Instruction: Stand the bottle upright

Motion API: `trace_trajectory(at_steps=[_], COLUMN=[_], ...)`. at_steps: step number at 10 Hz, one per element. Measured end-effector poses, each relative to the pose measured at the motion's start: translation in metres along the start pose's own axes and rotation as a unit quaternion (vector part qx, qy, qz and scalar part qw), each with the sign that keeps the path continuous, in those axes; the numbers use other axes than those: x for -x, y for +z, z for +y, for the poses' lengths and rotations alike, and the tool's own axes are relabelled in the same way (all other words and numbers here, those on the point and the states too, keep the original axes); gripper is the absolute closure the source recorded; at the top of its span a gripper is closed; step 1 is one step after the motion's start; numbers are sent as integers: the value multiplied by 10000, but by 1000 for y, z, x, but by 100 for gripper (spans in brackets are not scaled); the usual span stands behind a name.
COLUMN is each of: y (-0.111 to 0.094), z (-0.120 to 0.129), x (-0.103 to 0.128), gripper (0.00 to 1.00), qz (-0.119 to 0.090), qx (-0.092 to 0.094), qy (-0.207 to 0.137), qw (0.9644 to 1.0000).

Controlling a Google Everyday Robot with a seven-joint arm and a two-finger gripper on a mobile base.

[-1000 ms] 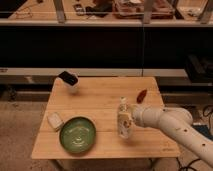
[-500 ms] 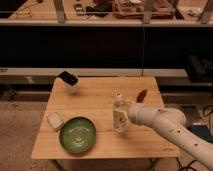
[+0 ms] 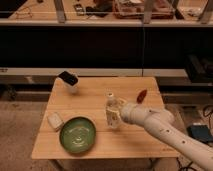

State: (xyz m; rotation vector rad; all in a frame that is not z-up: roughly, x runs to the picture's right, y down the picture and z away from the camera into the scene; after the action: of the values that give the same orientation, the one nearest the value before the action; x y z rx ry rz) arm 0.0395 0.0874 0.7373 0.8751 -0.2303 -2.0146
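The clear plastic bottle [image 3: 112,106] is held nearly upright, cap up, near the middle of the wooden table [image 3: 95,97]. Its base is well above the tabletop. My gripper [image 3: 116,114] is shut on the bottle's body from the right side, and the white arm reaches in from the lower right. The lower part of the bottle is partly hidden by the gripper.
A green plate [image 3: 78,134] lies at the front left, close to the bottle's left. A flat whitish block [image 3: 54,120] lies left of the plate. A white cup with a black top [image 3: 69,81] is at the back left. A small red object [image 3: 141,95] lies at the right.
My gripper has carried the bottle a little to the left, toward the table's middle. The bottle has tipped closer to upright.
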Motion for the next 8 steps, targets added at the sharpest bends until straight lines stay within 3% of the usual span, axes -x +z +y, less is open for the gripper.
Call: trace_trajectory(at_steps=[8], y=[35], z=[7], x=[-12], gripper=[82], qz=[254], qx=[-24], qy=[-93], qw=[9996])
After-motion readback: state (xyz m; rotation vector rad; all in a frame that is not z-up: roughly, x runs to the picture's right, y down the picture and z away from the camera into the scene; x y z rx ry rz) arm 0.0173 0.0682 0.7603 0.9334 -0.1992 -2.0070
